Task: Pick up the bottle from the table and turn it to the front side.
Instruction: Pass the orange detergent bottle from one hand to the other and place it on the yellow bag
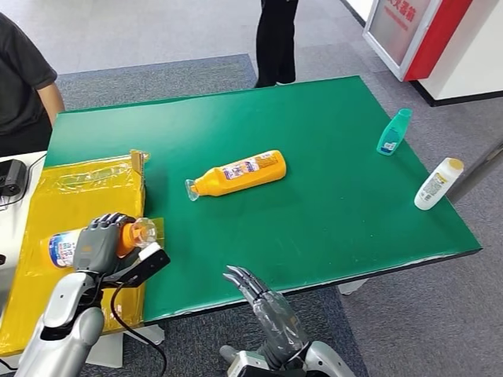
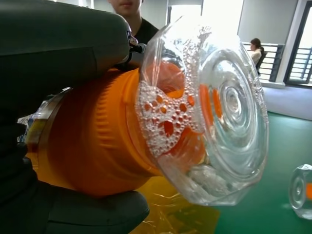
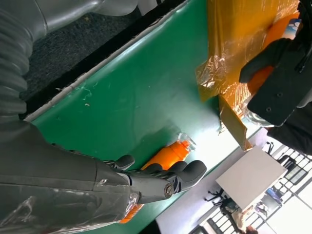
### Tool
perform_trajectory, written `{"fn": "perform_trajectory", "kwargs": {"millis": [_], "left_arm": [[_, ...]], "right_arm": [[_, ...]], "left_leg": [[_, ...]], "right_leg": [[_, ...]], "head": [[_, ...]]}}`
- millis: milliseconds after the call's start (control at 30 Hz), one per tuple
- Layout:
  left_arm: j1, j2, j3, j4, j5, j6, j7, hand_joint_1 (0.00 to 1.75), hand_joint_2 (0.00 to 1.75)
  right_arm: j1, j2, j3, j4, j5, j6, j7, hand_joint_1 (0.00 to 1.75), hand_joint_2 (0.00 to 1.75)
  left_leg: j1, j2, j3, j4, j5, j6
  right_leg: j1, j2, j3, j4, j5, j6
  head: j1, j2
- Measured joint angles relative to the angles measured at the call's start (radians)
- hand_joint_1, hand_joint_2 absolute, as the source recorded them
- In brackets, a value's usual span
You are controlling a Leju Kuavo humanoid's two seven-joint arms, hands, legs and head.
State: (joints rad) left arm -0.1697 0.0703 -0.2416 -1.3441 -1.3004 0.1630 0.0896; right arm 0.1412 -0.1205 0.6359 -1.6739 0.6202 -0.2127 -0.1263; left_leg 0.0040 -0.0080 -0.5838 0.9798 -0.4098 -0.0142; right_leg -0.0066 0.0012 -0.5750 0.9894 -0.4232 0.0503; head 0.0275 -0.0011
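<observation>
My left hand [image 1: 102, 244] grips an orange bottle [image 1: 66, 247] with a clear cap and a white-blue label, held on its side over the yellow wrapped box [image 1: 77, 188] at the table's left. Close up, the orange bottle [image 2: 99, 146] sits between the grey thumb and dark fingers [image 2: 14, 165] of that hand, its clear cap foamy inside. A second orange bottle [image 1: 237, 174] lies on its side mid-table, cap pointing left. My right hand [image 1: 264, 308] hangs open below the table's front edge with nothing in it. Past the right hand [image 3: 162, 180] the second orange bottle [image 3: 167, 156] lies on the green top.
A teal bottle [image 1: 394, 132] and a white bottle with a yellow cap [image 1: 438, 184] lie near the green table's [image 1: 332, 102] right side. One person stands at the far left [image 1: 23, 78], another behind the far edge [image 1: 277, 39]. A red-and-white stand [image 1: 415, 31] is at the back right.
</observation>
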Motion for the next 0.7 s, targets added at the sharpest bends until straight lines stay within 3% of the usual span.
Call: {"fn": "perform_trajectory", "kwargs": {"millis": [100, 133, 233, 267, 400, 700], "left_arm": [[-0.007, -0.008, -0.018, 0.0, 0.004, -0.001, -0.007, 1.61, 1.75], [-0.009, -0.011, -0.025, 0.0, 0.006, -0.002, -0.01, 1.42, 1.75], [-0.016, -0.018, -0.046, 0.0, 0.016, -0.03, -0.009, 0.29, 1.75], [-0.02, -0.02, -0.053, 0.0, 0.019, -0.053, -0.001, 0.06, 1.75], [-0.031, -0.021, -0.082, 0.003, 0.021, -0.139, 0.063, 0.0, 1.75], [-0.026, -0.023, -0.089, 0.013, 0.027, -0.152, 0.123, 0.0, 1.75]], "right_arm": [[-0.002, 0.0, 0.0, 0.008, 0.002, 0.004, 0.0, 0.0, 1.75], [-0.002, 0.001, 0.0, 0.011, 0.003, 0.006, 0.0, 0.0, 1.75], [-0.004, 0.002, 0.0, 0.018, 0.003, 0.011, 0.0, 0.0, 1.75], [-0.004, 0.003, 0.0, 0.02, 0.003, 0.013, 0.0, 0.0, 1.75], [-0.007, 0.006, 0.0, 0.029, 0.003, 0.02, 0.004, 0.0, 1.75], [-0.004, 0.007, 0.0, 0.042, 0.001, 0.021, 0.015, 0.0, 1.75]], "left_leg": [[0.0, 0.0, 0.0, 0.0, 0.0, 0.0], [0.0, 0.0, 0.0, 0.0, 0.0, 0.0], [0.0, 0.0, 0.0, 0.0, 0.0, 0.0], [0.0, 0.0, 0.0, 0.0, 0.0, 0.0], [-0.001, 0.0, 0.0, 0.0, 0.0, 0.0], [0.0, 0.0, 0.0, 0.0, 0.0, 0.0]], "right_leg": [[0.0, 0.0, 0.0, 0.0, 0.0, 0.0], [0.0, 0.0, 0.0, 0.0, 0.0, 0.0], [0.0, 0.0, 0.001, 0.0, 0.0, 0.0], [-0.001, 0.0, 0.001, 0.0, 0.0, 0.0], [-0.001, 0.0, 0.0, 0.0, 0.0, 0.0], [0.0, 0.0, 0.0, 0.0, 0.0, 0.0]], "head": [[0.0, 0.0], [0.0, 0.0], [0.0, 0.0], [0.0, 0.0], [0.0, 0.0], [0.0, 0.0]]}}
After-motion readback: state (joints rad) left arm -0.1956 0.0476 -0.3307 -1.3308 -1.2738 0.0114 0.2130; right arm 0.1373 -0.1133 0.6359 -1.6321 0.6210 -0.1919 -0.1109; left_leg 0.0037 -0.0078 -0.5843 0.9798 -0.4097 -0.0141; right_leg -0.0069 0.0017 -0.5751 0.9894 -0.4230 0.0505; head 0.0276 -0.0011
